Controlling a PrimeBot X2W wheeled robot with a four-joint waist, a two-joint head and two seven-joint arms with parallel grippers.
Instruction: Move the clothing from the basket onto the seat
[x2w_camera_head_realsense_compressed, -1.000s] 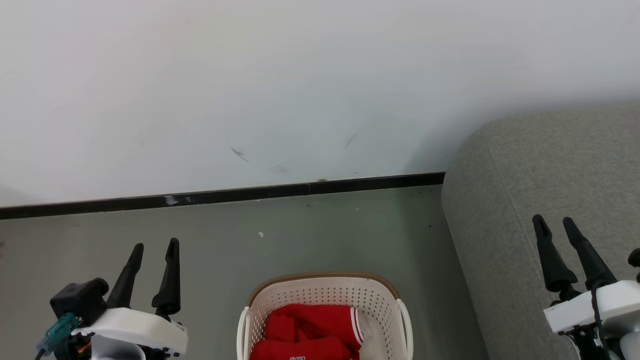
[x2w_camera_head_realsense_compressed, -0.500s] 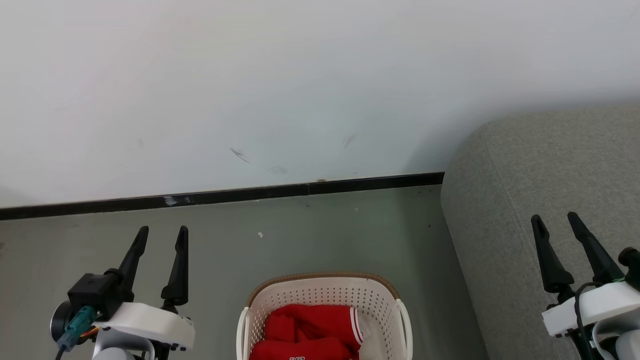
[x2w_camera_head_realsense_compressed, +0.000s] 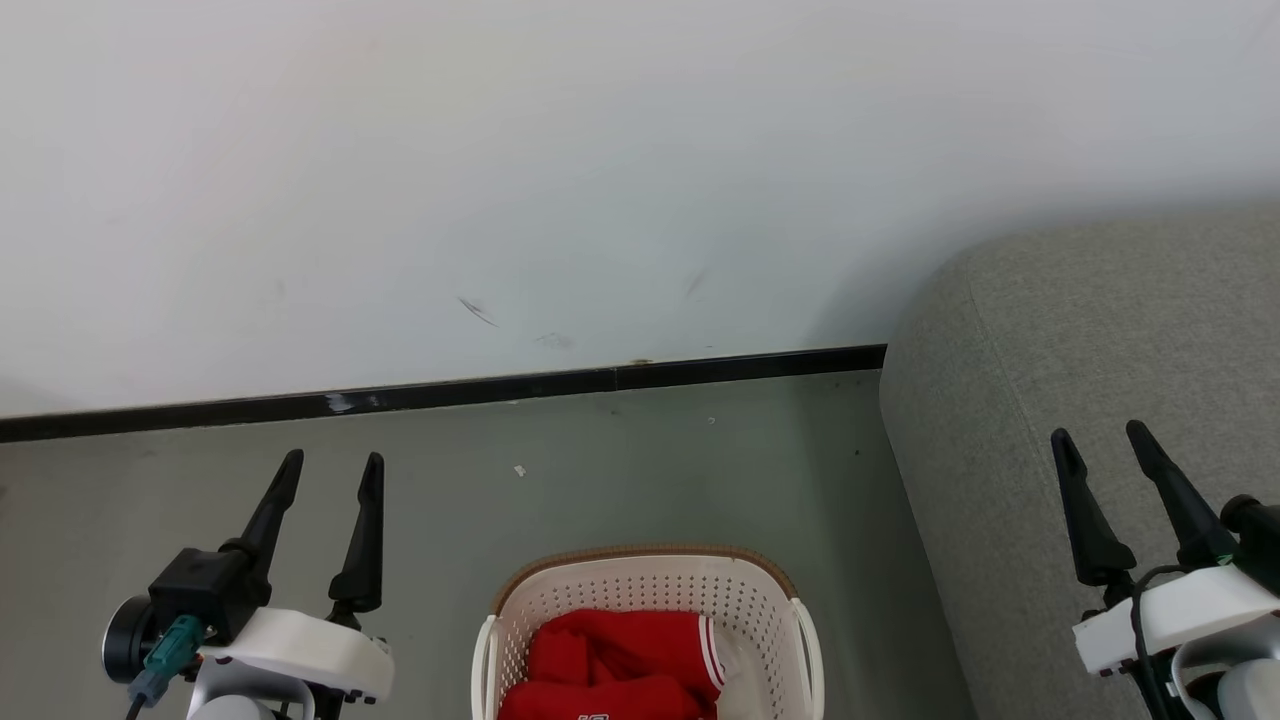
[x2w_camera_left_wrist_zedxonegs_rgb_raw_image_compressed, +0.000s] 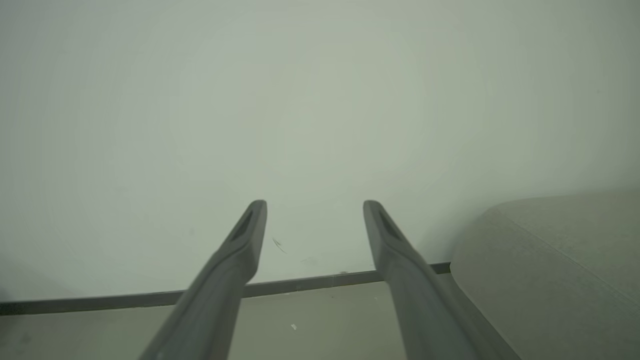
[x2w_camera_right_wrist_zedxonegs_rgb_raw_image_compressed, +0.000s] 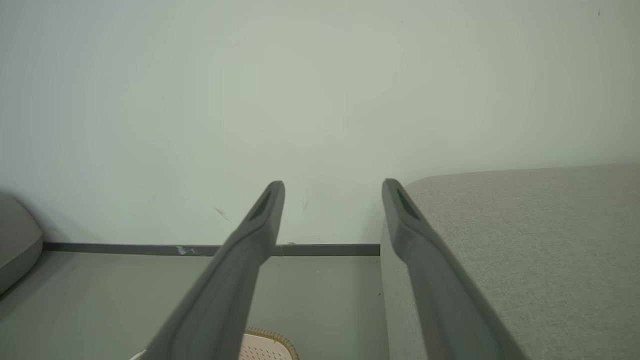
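Left gripper (x2w_camera_head_realsense_compressed: 333, 457), right gripper (x2w_camera_head_realsense_compressed: 1097, 430): both spread, nothing held. Clothing (x2w_camera_head_realsense_compressed: 620, 665) in basket (x2w_camera_head_realsense_compressed: 640, 552), bottom centre, is best pinched at a raised fold.

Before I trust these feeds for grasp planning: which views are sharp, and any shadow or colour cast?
Head view: sharp and evenly lit, soft shadow on the wall beside the seat. Left wrist view: hazy, greenish, fingers soft up close. Right wrist view: same green cast, seat weave crisp.

Red clothing (x2w_camera_head_realsense_compressed: 610, 665); cream basket (x2w_camera_head_realsense_compressed: 640, 592); grey seat (x2w_camera_head_realsense_compressed: 1090, 340).
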